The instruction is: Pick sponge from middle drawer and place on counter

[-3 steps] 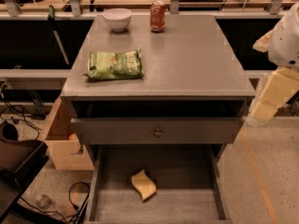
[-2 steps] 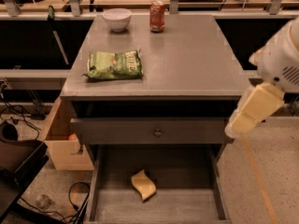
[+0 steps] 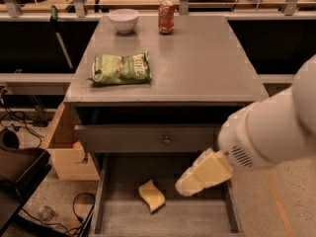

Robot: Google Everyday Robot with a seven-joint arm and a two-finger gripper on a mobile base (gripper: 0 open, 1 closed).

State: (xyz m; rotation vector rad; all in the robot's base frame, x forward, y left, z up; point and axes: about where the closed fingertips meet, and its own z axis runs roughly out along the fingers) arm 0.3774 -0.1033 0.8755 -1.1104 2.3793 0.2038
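Note:
The tan-yellow sponge [image 3: 152, 195] lies curled on the streaky floor of the open middle drawer [image 3: 197, 217], left of its middle. My gripper [image 3: 190, 182], with pale yellow pads on the white arm, hangs over the right half of the drawer, just right of the sponge and apart from it. The grey counter [image 3: 197, 63] stretches above the drawer.
On the counter lie a green chip bag [image 3: 120, 68] at the left, a white bowl [image 3: 123, 19] and a red can [image 3: 166, 17] at the back. A closed drawer front with a round knob [image 3: 167, 140] sits above the open drawer. A wooden box [image 3: 66, 149] and cables lie at the left.
My arm has swung in from the right edge, down and to the left, so the gripper is now over the open drawer near the sponge.

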